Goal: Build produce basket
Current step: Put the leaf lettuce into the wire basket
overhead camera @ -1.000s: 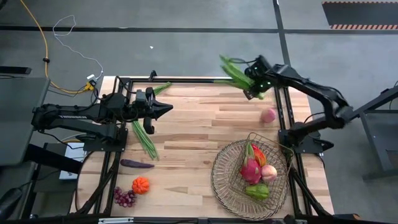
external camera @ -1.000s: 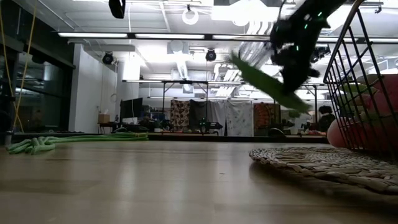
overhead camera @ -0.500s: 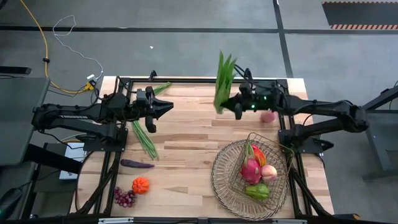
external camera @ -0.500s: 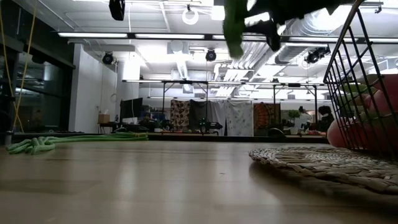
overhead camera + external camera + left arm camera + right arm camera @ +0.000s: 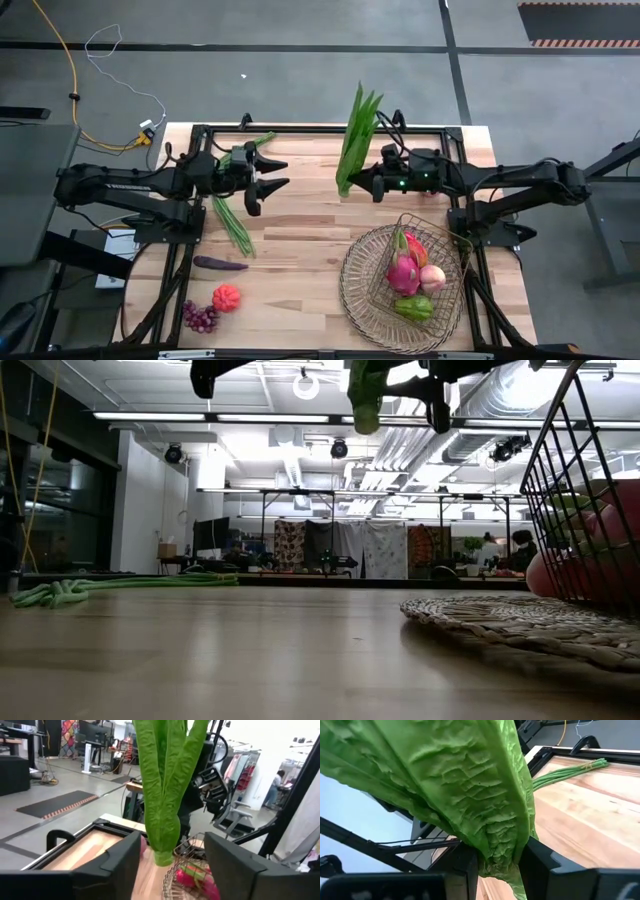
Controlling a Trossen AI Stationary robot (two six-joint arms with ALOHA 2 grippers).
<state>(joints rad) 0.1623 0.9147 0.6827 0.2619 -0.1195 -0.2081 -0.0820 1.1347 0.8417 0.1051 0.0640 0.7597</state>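
My right gripper (image 5: 358, 186) is shut on a leafy green lettuce (image 5: 352, 135), high above the table's far middle. The lettuce stands upright, base down (image 5: 365, 405). My left gripper (image 5: 272, 173) stands open at the far left and points at the lettuce (image 5: 162, 785) from a distance, touching nothing. The round tan basket (image 5: 362, 300) lies at the near right with a pink dragon fruit (image 5: 404, 272), a peach (image 5: 433, 277) and peppers in it. Two green bean bunches (image 5: 232, 222), an eggplant (image 5: 220, 264), a pumpkin (image 5: 227, 297) and grapes (image 5: 200, 317) lie on the left. My right gripper pinches the lettuce's narrow stem end (image 5: 496, 851) between its two fingers (image 5: 540, 865). The fingers lie level and point toward the table's left. The lettuce is lifted clear of the table, its leaves rising above the fingers.
The black frame rail (image 5: 320, 128) runs along the table's far edge behind both grippers. Bare wood (image 5: 300, 230) lies between the arms and in front of the basket. In the low view the basket's wire wall (image 5: 580, 480) fills the right side.
My right gripper has swung from the far right corner toward the table's middle, turning the lettuce from slanted to upright. My left gripper has stayed in place and has opened its fingers.
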